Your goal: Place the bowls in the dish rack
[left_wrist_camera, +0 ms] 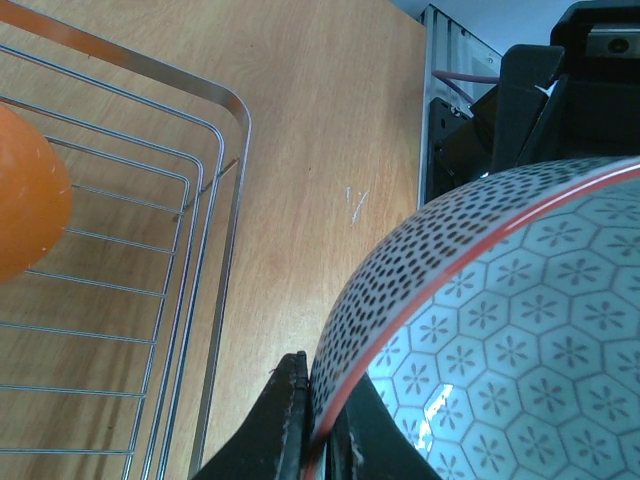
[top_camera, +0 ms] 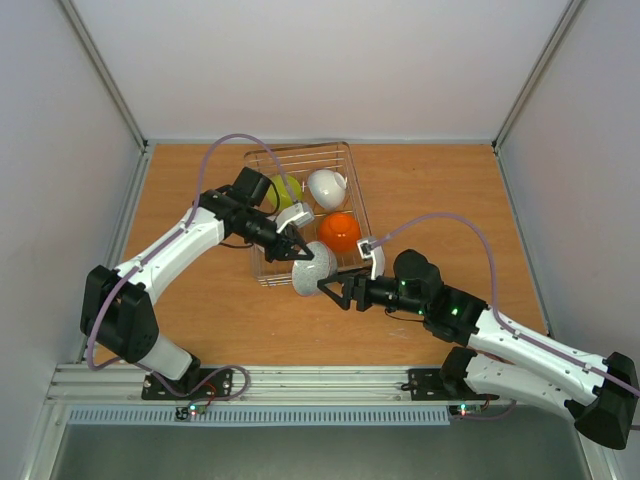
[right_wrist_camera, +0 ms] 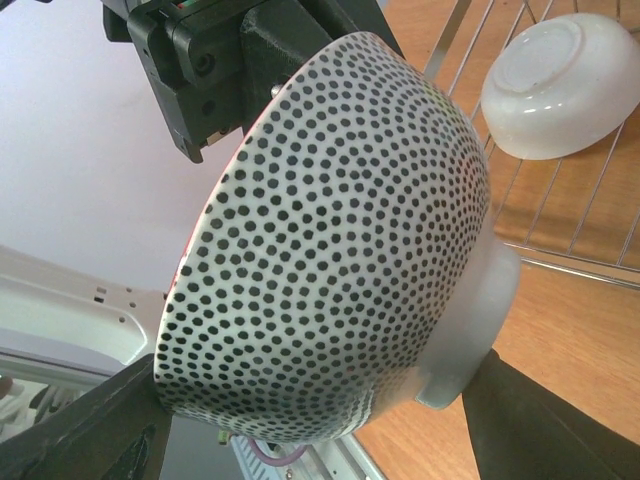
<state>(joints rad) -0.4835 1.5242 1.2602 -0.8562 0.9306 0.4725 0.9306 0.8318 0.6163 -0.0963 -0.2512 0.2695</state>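
A pale bowl with black dots outside and a red rim [top_camera: 313,268] hangs on its side just off the near edge of the dish rack [top_camera: 355,190]. My left gripper [top_camera: 297,252] is shut on its rim; the pinch shows in the left wrist view [left_wrist_camera: 320,400], with the bowl [left_wrist_camera: 500,300] filling the right half. My right gripper [top_camera: 335,290] is open, its jaws spread wide on either side of the bowl [right_wrist_camera: 340,230]. In the rack lie an orange bowl [top_camera: 340,232], a yellow-green bowl [top_camera: 285,190] and a white bowl [top_camera: 327,185].
The silver wire rack stands at the back middle of the wooden table [top_camera: 440,200]; its near corner [left_wrist_camera: 235,110] is close to the held bowl. The white bowl [right_wrist_camera: 560,85] rests against the rack wires [right_wrist_camera: 600,270]. Grey walls enclose the table.
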